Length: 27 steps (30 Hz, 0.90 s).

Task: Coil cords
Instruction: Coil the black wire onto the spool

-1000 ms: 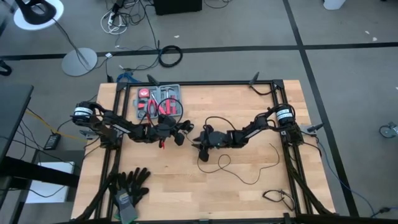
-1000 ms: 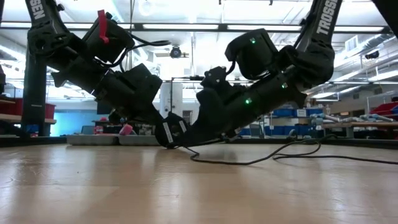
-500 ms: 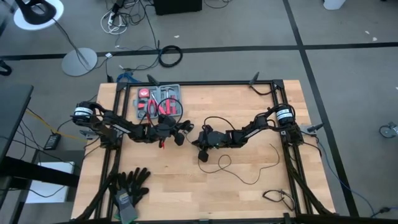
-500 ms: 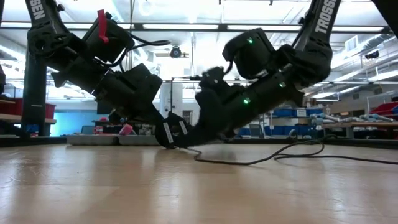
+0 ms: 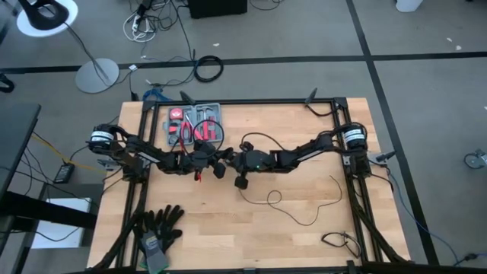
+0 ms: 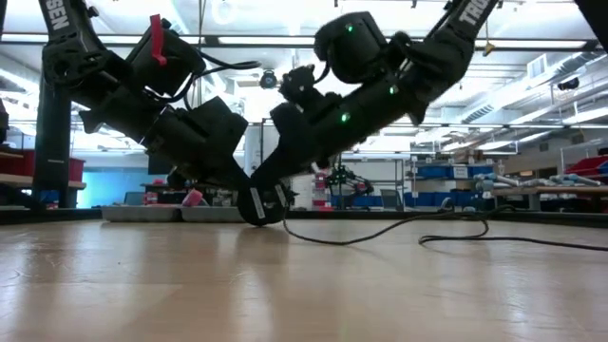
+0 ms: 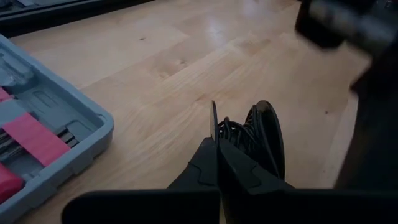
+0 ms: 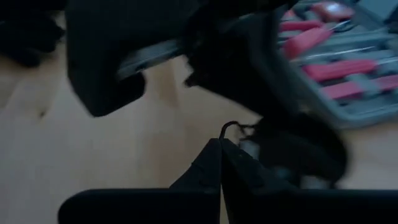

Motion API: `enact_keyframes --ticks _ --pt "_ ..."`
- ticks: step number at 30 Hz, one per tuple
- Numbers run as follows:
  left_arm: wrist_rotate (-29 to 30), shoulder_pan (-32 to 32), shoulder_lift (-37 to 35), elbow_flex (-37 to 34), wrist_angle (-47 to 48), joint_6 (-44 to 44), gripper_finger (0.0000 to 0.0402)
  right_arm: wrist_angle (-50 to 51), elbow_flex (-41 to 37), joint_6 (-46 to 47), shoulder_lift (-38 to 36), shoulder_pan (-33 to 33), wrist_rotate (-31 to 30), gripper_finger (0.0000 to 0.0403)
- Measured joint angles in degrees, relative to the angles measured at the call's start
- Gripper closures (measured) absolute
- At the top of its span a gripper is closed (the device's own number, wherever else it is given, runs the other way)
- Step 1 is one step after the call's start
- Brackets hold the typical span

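**Two closed grippers meet at the cord bundle**

Both arms reach to the middle of the table (image 5: 304,228), tips nearly touching. The left gripper (image 7: 217,146) has its fingers pressed together on a wound bundle of the cord (image 7: 239,134), holding the coils upright just off the wood, apparently as a fixed core for winding. The right gripper (image 8: 221,146) is also clamped shut, with a thin strand rising from its tip; it seems to pinch the free run of the cord so it can be led around the bundle.

The rest of the cord (image 5: 300,209) trails in loose curves over the wood toward the right arm's side, so much remains to coil.

A grey tool case (image 5: 190,122) with red-handled tools sits behind the left arm.

In the low view, "TROSSEN" can be partly read on the right arm (image 6: 465,14).
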<state>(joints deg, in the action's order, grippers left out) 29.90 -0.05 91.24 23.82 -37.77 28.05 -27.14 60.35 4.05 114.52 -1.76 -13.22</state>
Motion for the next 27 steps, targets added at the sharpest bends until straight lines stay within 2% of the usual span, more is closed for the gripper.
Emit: enact_keyframes --ticks 9,15,19,27 --pt "-0.6 0.0 0.0 0.1 0.2 -0.7 0.0402 12.8 0.0 -3.2 -9.2 2.6 -9.0 0.0403" --pt "-1.1 0.0 -0.1 0.1 0.3 -0.7 0.0402 19.2 0.0 -2.4 -12.0 4.2 -12.4 0.0403" --pt "-1.1 0.0 -0.1 0.1 0.4 -0.7 0.0402 22.5 0.0 -0.8 -12.4 4.3 -18.3 0.0403" --pt "-1.1 0.0 -0.1 0.1 0.5 -0.8 0.0402 26.1 0.0 0.9 -12.6 3.5 -15.5 0.0403"
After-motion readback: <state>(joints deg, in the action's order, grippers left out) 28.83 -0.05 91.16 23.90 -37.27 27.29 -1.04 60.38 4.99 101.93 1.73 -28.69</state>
